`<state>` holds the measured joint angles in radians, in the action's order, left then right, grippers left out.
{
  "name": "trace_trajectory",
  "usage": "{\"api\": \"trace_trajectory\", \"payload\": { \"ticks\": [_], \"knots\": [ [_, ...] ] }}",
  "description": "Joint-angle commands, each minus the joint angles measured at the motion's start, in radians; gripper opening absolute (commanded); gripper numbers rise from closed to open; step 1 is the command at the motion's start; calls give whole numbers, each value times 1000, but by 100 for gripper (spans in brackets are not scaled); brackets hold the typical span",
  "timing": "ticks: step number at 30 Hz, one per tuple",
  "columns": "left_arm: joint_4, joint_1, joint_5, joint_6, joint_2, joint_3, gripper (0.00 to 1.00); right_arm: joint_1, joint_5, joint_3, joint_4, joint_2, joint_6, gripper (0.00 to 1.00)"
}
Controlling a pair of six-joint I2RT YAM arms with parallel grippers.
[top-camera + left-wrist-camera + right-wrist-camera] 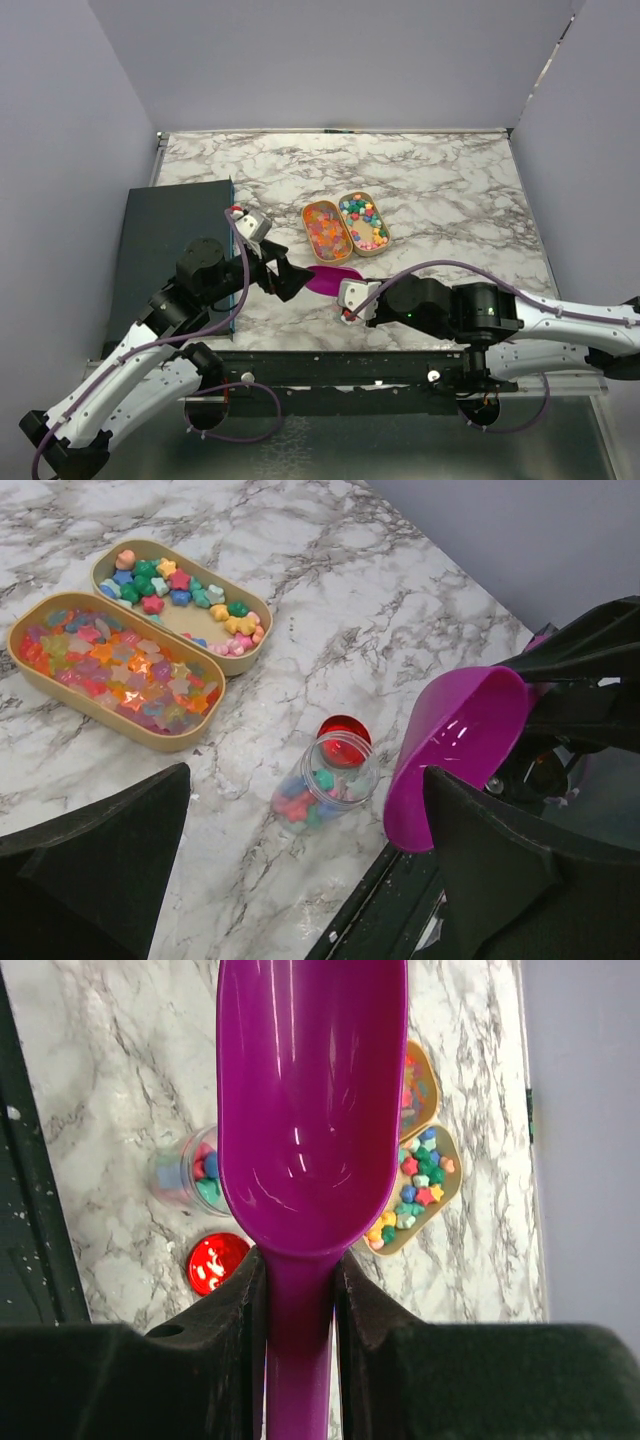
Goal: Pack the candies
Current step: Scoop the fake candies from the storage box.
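Observation:
The candies (190,595) lie in two tan oval trays, pastel ones (365,220) in the right tray and glossy orange-red ones (325,230) in the left. A small clear jar (325,785) holds several candies, and its red lid (343,735) rests just beside it on the marble. My right gripper (300,1305) is shut on the handle of an empty purple scoop (310,1110), whose bowl hangs over the jar (190,1175). My left gripper (310,880) stands wide open near the jar, holding nothing. The jar does not show in the top view.
A dark blue-grey box (170,240) sits at the table's left side, beside the left arm. A black rail (330,365) runs along the near table edge. Grey walls enclose the marble top (440,180) on three sides.

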<state>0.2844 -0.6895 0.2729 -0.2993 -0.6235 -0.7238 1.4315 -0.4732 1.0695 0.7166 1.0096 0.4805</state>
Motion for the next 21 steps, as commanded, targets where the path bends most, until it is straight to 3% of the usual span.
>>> {"api": "trace_trajectory", "payload": {
  "ticks": [1, 21],
  "knots": [
    [-21, -2, 20, -11, -9, 14, 99, -5, 66, -29, -124, -65, 4, 1],
    [-11, -2, -6, -5, -43, 13, 98, -5, 286, -177, -408, -349, 35, 0]
  ]
}}
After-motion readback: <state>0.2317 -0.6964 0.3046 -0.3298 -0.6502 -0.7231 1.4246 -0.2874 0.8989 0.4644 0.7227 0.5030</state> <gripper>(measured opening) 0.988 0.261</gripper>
